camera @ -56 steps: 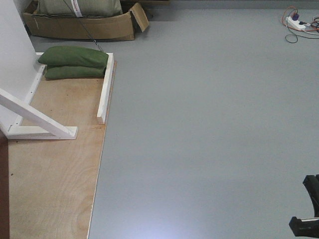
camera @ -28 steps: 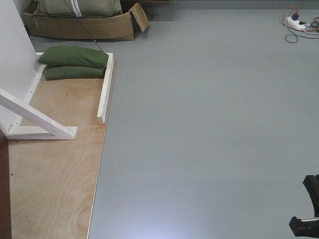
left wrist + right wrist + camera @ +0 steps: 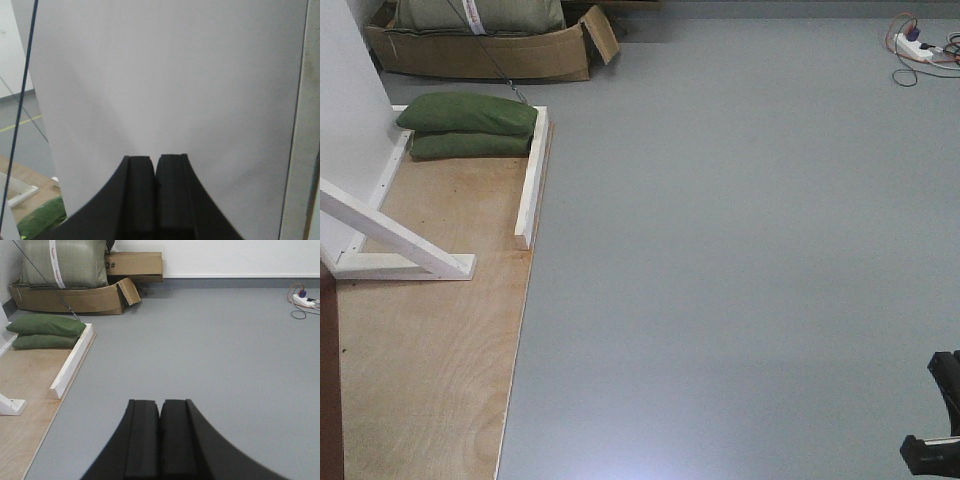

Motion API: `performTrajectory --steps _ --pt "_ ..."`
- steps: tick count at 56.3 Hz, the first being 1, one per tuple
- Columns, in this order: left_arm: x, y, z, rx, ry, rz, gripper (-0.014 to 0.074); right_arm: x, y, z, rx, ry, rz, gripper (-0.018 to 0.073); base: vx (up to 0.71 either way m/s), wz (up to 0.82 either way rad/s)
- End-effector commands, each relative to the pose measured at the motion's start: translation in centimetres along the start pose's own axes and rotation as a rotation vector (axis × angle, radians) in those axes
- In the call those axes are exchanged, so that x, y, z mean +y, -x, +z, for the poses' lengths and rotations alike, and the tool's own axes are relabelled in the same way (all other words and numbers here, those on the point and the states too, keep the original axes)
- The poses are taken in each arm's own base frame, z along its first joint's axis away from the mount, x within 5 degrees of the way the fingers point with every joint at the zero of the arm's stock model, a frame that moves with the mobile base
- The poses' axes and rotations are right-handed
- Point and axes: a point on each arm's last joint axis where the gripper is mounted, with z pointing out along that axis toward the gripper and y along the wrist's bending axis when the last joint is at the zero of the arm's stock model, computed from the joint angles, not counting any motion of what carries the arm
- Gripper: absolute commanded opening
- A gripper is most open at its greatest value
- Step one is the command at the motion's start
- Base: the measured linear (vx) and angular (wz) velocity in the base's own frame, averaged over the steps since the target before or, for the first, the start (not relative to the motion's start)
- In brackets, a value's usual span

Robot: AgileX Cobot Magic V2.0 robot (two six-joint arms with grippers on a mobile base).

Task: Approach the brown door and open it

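A plain grey floor (image 3: 740,250) fills most of the front view. At its far right end lies a white power strip (image 3: 910,42) with tangled cables. On the left lies a plywood platform (image 3: 430,350), edged on its right by a white wooden rail (image 3: 531,180). Two green sandbags (image 3: 468,125) are stacked at the platform's far end, against the rail. Beyond them is an open cardboard box (image 3: 490,55) holding a grey-green sack (image 3: 62,262). A white wall panel (image 3: 345,100) rises at the left edge, propped by a slanted white brace (image 3: 390,235) that comes down to a white foot on the plywood. At the near left edge, a thin reddish-brown strip is probably the edge of the brown door (image 3: 328,400); too little of it shows to make out a handle or lock. The left gripper (image 3: 155,160) has its jaws pressed together with nothing between them, and it points at the flat white face of the panel close ahead. The right gripper (image 3: 160,404) also has its jaws pressed together and empty, aimed out over the bare floor to the right of the platform. The door is out of both wrist views.
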Motion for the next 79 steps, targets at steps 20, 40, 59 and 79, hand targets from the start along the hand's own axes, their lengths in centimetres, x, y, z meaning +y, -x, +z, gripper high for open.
performTrajectory --steps 20,40,59,79 --pt "-0.4 1.0 -1.1 -0.005 -0.166 -0.136 0.0067 0.0 0.6 0.0 -0.079 -0.003 -0.01 0.0 0.0 0.0" --pt "-0.1 0.5 0.6 -0.012 -0.041 -0.048 0.0067 0.0 0.6 0.0 -0.079 -0.003 -0.01 0.0 0.0 0.0" --pt "-0.7 0.8 1.8 0.014 -0.033 -0.08 0.0067 0.0 0.6 0.0 -0.079 -0.003 -0.01 0.0 0.0 0.0" --pt "-1.5 0.1 1.6 0.12 -0.114 -0.209 0.0067 0.0 0.6 0.0 -0.079 -0.003 -0.01 0.0 0.0 0.0"
